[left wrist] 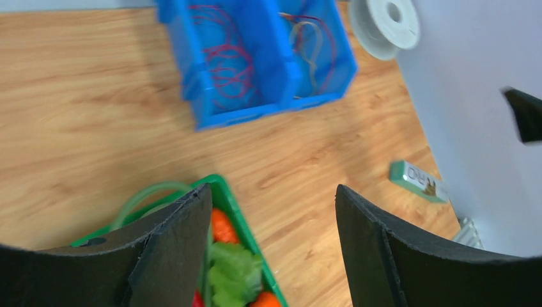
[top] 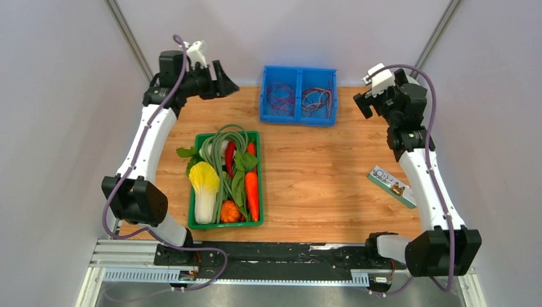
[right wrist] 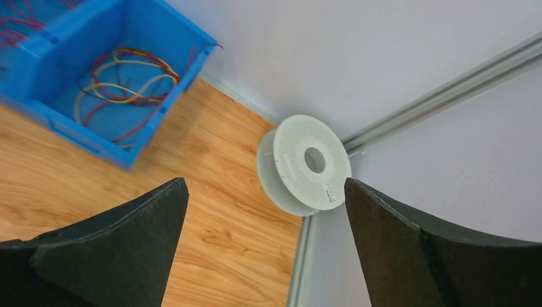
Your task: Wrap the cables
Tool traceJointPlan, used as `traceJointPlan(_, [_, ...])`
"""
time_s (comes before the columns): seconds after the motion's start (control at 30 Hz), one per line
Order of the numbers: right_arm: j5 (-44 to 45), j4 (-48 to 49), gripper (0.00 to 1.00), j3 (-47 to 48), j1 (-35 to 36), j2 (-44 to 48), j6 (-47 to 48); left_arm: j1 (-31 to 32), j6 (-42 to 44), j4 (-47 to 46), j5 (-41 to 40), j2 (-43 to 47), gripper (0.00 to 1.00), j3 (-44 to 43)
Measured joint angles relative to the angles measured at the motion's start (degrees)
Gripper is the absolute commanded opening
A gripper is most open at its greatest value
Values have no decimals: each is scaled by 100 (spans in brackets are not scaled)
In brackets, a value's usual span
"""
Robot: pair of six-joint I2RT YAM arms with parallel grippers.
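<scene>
Currently, the wooden worktop carries a green plastic crate of vegetables toward its left edge and a blue two-compartment plastic bin at its far edge. The pale-grey flat round cable spool stands on edge in the far right corner. Left gripper and right gripper are both spread apart and empty.

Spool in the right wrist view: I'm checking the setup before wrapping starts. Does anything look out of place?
Yes. The spool is not lying flat: it stands tilted on its rim in the far corner of the table, seemingly against the wall, right at the table edge. The blue bin of wire coils looks orderly.
</scene>
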State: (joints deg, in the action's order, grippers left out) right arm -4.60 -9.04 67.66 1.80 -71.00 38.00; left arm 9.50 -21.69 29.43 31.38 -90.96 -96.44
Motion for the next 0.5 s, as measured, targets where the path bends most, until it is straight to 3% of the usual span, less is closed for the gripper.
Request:
traceJointPlan(0.33, [-883,-1174,100,297,-26,511,-1585,-1657,935,1561,-42,92,79,-533])
traceJointPlan(0.5, [-1180,-1405,100,72,-496,415,-2498,-1895,1821,2323,-811,278,79,-483])
